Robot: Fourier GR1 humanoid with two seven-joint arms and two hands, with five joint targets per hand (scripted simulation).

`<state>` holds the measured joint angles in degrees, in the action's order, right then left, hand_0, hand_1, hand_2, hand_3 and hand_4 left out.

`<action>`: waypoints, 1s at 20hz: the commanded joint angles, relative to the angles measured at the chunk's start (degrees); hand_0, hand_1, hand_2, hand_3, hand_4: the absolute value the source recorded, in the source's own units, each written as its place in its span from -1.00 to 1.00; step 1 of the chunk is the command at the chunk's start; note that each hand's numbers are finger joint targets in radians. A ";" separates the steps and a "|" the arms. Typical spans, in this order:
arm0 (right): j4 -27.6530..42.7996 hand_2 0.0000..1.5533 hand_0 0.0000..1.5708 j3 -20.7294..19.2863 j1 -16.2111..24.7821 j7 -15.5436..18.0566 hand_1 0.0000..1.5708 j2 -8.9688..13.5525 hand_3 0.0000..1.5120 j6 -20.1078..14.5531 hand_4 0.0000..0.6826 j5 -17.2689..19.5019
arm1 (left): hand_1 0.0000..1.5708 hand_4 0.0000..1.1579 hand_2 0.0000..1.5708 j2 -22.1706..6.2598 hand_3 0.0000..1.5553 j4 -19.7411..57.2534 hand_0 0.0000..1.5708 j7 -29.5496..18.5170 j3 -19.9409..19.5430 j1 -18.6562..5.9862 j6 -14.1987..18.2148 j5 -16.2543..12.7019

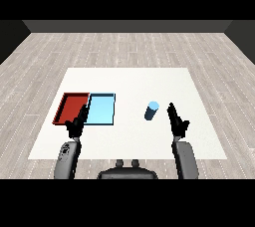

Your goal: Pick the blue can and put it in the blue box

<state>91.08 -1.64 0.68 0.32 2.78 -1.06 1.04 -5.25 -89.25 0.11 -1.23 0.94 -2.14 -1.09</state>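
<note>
Though partly overlapped, light blue tray [102, 109] discernible.

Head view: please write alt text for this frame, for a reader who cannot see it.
A blue can stands on the white table, with the open right hand just right of it, not touching. The red tray and light blue tray lie side by side at left, near the open left hand.

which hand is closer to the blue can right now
Right. The right hand hovers just to the right of the blue can, fingers straight, not touching it. The left hand is far to its left, over the near edges of the trays.
</note>
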 commanded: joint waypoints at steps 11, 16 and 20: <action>-6.44 -1.00 -1.00 -1.41 -12.00 9.17 -1.00 -0.96 -1.00 7.56 -1.00 -7.18 | -1.00 -1.00 -1.00 1.36 -1.00 -2.31 -1.00 -16.78 -2.66 -2.50 -3.94 -4.11; -13.25 -1.00 -1.00 -3.20 -9.75 18.19 -1.00 0.59 -1.00 11.03 -1.00 -7.71 | -1.00 -1.00 -1.00 1.78 -1.00 0.56 -1.00 -17.31 -2.96 -4.80 -2.97 -3.36; -11.67 -1.00 -1.00 -3.07 -12.73 12.02 -1.00 0.62 -1.00 8.83 -1.00 -8.10 | -1.00 -1.00 -1.00 2.84 -1.00 2.67 -1.00 -22.37 -1.70 -1.55 -4.62 -2.92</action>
<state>81.29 -3.79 -10.32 12.82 2.79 7.55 -6.18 -3.40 -88.57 -18.98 -3.87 -1.28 -6.43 -4.75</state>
